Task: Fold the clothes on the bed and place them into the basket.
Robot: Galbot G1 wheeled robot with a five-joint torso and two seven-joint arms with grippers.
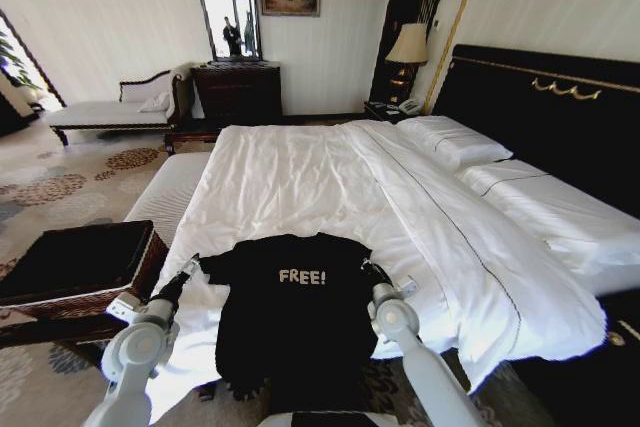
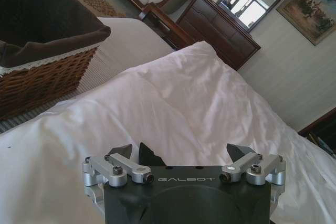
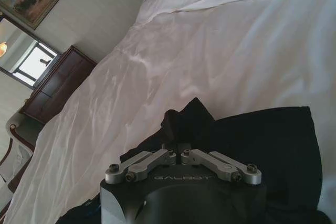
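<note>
The black top lies flat at the foot of the bed, chest up, with its white "FREE!" lettering readable from the robot's position. Its lower part hangs over the mattress edge toward the robot.

The left gripper sits at the top's left shoulder, at the outer edge of the fabric. In the left wrist view, the left gripper has its fingers spread wide apart with white sheet visible between them; no cloth is held, though a small dark point of fabric shows just beside one finger.

The right gripper sits at the top's right shoulder. In the right wrist view, the right gripper has its fingers drawn together on a raised bunch of the black top, which is pinched up from the sheet.

The brown wicker basket stands to the robot's left, near the corner of the bed and on a white striped bench. Its dark lining is visible; the contents cannot be determined.
</note>
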